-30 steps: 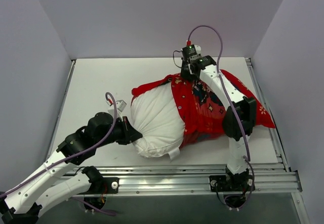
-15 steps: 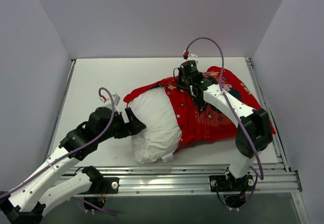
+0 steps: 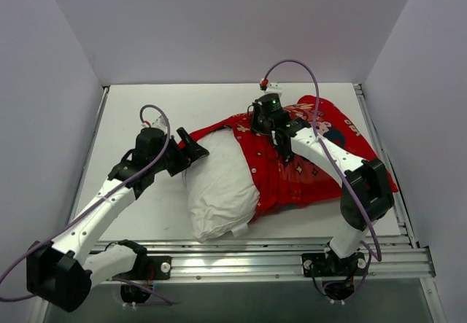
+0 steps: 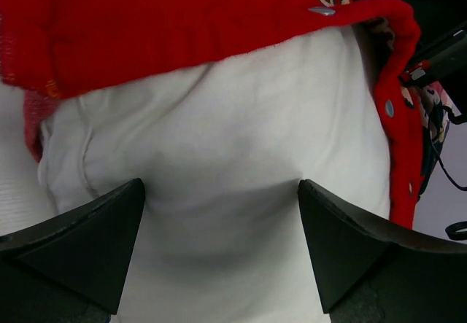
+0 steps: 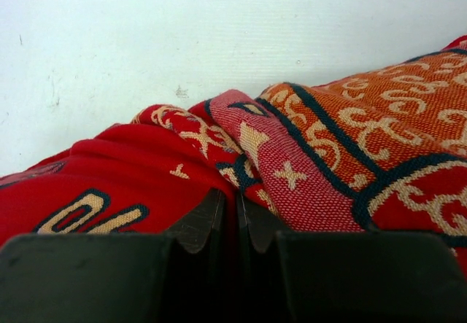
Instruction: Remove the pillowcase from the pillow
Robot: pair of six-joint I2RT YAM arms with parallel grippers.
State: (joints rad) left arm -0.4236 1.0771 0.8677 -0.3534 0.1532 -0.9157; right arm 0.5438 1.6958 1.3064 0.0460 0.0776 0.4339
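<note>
Pillowcase (image 3: 306, 170): bright red, gold motifs, snap studs along open hem. Covers right half of pillow (image 3: 219, 188), mid-desk (image 3: 146, 111). Pillow white, plump, left half bare, small tag (image 3: 241, 230) at near edge. Right hand (image 5: 235, 213) pinches pillowcase fold at far edge. Left hand (image 4: 221, 192) spread wide against bare pillow.

Nothing legible here: gold characters (image 5: 87, 217) on the pillowcase (image 5: 408, 119) are creased and cut off, and the white tag (image 3: 239, 231) on the pillow (image 3: 219, 184) is too small to read.
</note>
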